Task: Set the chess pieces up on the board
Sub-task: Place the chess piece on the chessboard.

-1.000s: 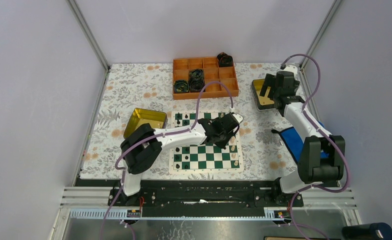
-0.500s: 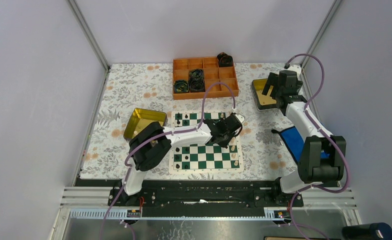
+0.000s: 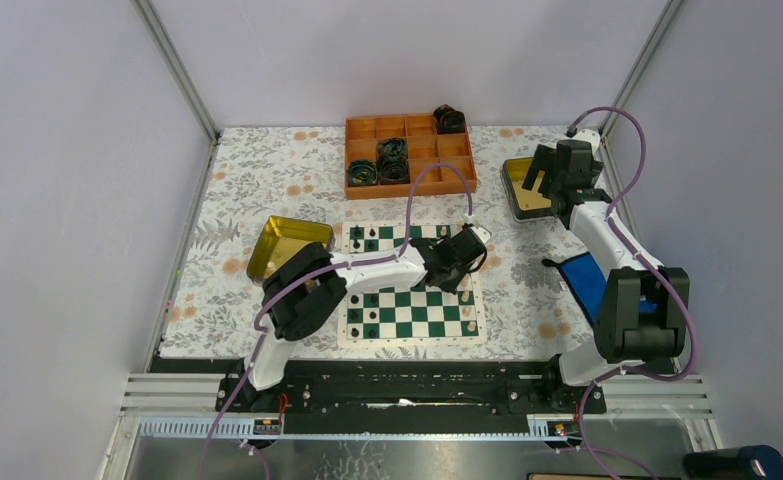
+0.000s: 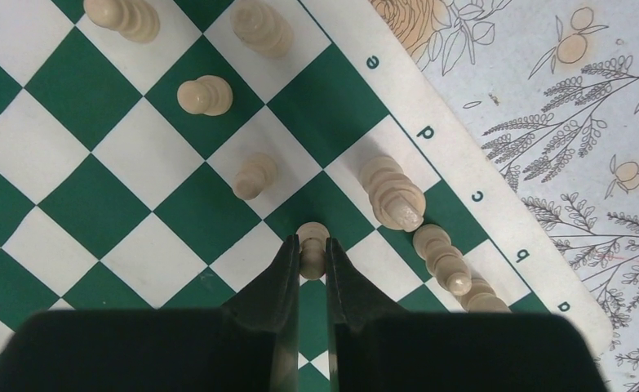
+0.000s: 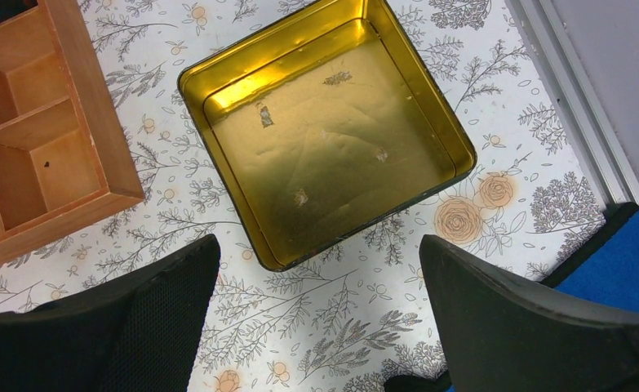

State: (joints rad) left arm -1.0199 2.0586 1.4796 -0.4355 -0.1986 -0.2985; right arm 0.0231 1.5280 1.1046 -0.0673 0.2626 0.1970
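Left gripper [image 4: 312, 250] pinching a white pawn [image 4: 312, 232], taller piece [image 4: 395, 196] crowding it; right gripper [image 5: 312, 257] gaping over the right-edge tin [image 5: 218, 77].

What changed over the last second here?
The left gripper, fingers shut on a cream pawn, edged slightly right over the board, and its elbow swung right too. The right gripper, open above the gold tin, shifted slightly right. The other pieces and the orange tray stayed put.
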